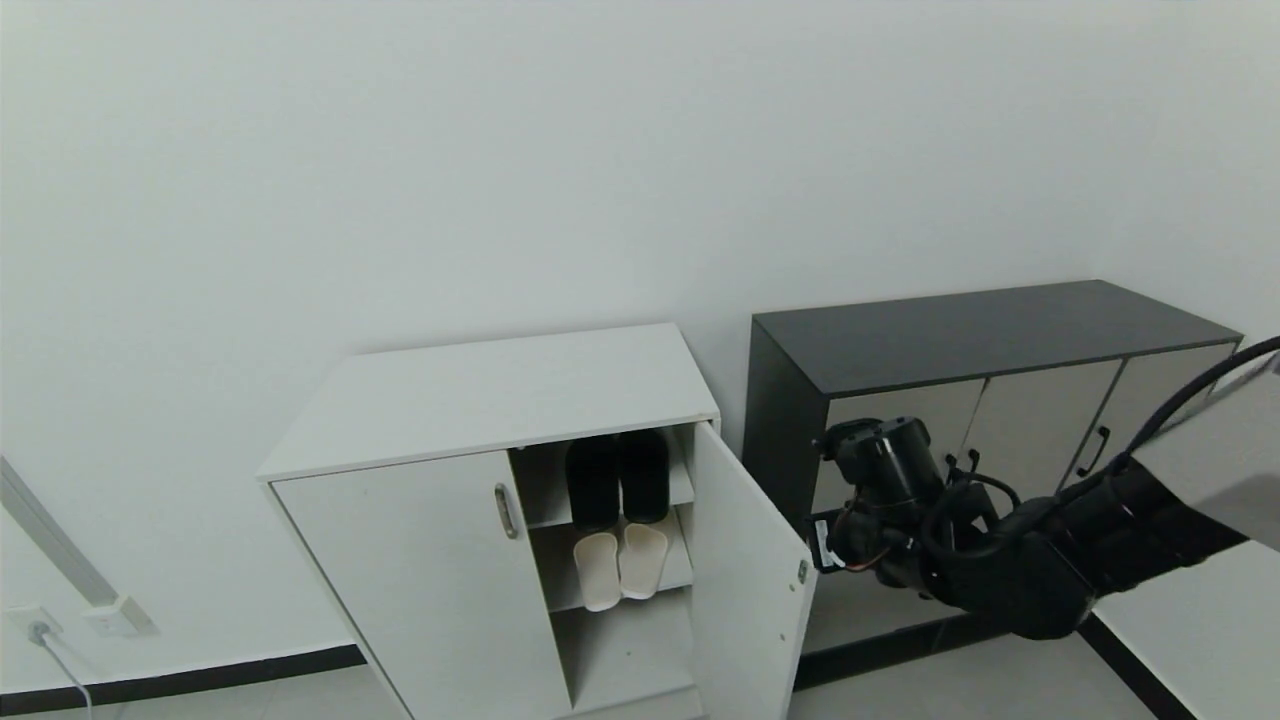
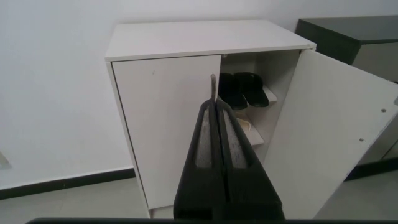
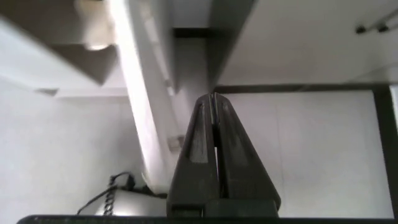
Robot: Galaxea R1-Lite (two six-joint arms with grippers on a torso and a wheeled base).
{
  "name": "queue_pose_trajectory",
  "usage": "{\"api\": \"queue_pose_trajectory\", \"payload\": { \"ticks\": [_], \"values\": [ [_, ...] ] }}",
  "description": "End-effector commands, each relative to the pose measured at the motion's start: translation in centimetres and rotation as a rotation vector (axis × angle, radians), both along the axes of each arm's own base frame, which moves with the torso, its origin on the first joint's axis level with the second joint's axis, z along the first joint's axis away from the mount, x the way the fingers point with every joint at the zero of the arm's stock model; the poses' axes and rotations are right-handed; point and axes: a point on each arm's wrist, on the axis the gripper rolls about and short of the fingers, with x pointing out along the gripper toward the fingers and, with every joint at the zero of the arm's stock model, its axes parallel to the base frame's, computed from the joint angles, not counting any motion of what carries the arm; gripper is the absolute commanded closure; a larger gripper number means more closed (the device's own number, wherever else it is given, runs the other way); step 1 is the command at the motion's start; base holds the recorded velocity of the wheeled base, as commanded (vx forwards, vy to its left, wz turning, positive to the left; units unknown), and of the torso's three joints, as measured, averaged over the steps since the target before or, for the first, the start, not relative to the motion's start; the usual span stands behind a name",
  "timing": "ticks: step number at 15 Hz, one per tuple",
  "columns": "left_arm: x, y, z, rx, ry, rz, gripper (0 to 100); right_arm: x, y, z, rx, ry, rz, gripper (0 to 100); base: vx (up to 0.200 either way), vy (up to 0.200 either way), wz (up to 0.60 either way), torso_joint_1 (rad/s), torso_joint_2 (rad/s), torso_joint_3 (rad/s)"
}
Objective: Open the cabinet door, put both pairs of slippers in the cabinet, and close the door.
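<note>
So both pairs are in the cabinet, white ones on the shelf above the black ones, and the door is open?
Not quite. The head view shows the white slippers on the shelf below the black slippers. Both pairs are in the cabinet, and the door is open.

The plain white wooden two-door cabinet [image 1: 500, 400] carries a silver metal handle [image 1: 505, 512] on its closed door. Inside the cabinet, the pair of black slippers [image 1: 620, 478] lies on the top shelf and the pair of cream slippers [image 1: 620, 565] on the shelf below. Right of the cabinet, the low sideboard [image 1: 950, 330] is black with pale grey doors. Behind the cabinet, the wall [image 1: 500, 150] is plain white with a black skirting strip [image 1: 200, 680]. The left gripper [image 2: 215, 106] and right gripper [image 3: 214, 99] are matte black and unpatterned.
</note>
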Motion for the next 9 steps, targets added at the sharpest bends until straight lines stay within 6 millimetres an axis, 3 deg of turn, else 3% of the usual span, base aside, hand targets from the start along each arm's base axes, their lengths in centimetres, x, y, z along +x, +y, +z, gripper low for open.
{"api": "queue_pose_trajectory", "payload": {
  "ticks": [1, 9],
  "values": [
    [0.0, 0.0, 0.0, 0.0, 0.001, 0.001, 100, -2.7, 0.2, 2.1, 0.028, -0.04, 0.05, 100, 0.0, 0.0, 0.0, 0.0, 0.0, 0.0],
    [0.0, 0.0, 0.0, 0.0, 0.001, 0.001, 100, -3.8, 0.0, 1.4, 0.034, -0.086, 0.1, 100, 0.0, 0.0, 0.0, 0.0, 0.0, 0.0]
  ]
}}
